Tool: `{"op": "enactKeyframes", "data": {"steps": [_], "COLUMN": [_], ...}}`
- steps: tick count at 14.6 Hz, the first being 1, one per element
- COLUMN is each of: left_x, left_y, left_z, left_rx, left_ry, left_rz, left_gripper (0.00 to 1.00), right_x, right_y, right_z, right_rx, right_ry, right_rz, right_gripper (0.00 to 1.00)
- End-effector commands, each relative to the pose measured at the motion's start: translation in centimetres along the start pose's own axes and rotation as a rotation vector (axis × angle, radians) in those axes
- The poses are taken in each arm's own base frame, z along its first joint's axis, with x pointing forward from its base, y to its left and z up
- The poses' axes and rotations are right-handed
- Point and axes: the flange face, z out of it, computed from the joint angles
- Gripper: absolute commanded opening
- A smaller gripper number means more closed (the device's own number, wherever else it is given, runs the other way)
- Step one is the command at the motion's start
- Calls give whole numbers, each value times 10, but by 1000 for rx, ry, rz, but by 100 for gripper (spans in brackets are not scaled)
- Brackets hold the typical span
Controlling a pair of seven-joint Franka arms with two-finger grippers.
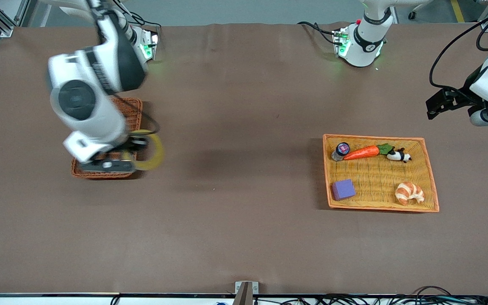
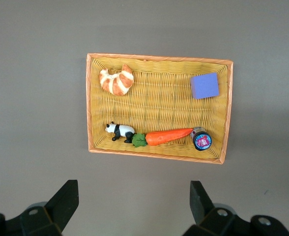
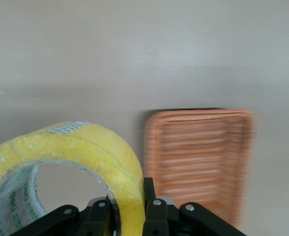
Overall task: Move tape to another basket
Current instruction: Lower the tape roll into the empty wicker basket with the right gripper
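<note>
My right gripper [image 1: 136, 149] is shut on the wall of the yellowish tape roll [image 1: 156, 153] and holds it up in the air, over the edge of the dark reddish-brown wicker basket [image 1: 132, 112]. In the right wrist view one finger is inside the ring of the tape [image 3: 85, 152] and one outside, at my right gripper [image 3: 130, 209]. That view also shows the basket [image 3: 198, 157] below, with nothing visible in it. My right arm hides much of the basket in the front view. My left gripper [image 1: 439, 103] is open and empty [image 2: 133, 201] and waits in the air.
A light yellow-orange woven tray [image 1: 375, 137] lies toward the left arm's end of the table. It holds a carrot [image 1: 362, 152], a small jar [image 1: 340, 150], a panda figure [image 1: 398, 156], a purple block [image 1: 343, 189] and a croissant [image 1: 410, 192]. The tray [image 2: 88, 108] also shows under my left gripper.
</note>
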Motion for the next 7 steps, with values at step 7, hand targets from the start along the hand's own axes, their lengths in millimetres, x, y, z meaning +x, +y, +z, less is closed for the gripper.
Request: {"op": "enactKeyframes", "data": {"steps": [7], "left_x": [4], "left_y": [-1], "left_z": [-3], "left_rx": [-17], "left_ry": [10], "left_rz": [9], "left_gripper": [100], "right_x": [-83], "right_y": [145], "right_z": [147], "right_rx": [65], "right_ry": [36], "right_rz": [-190], "right_gripper": [0]}}
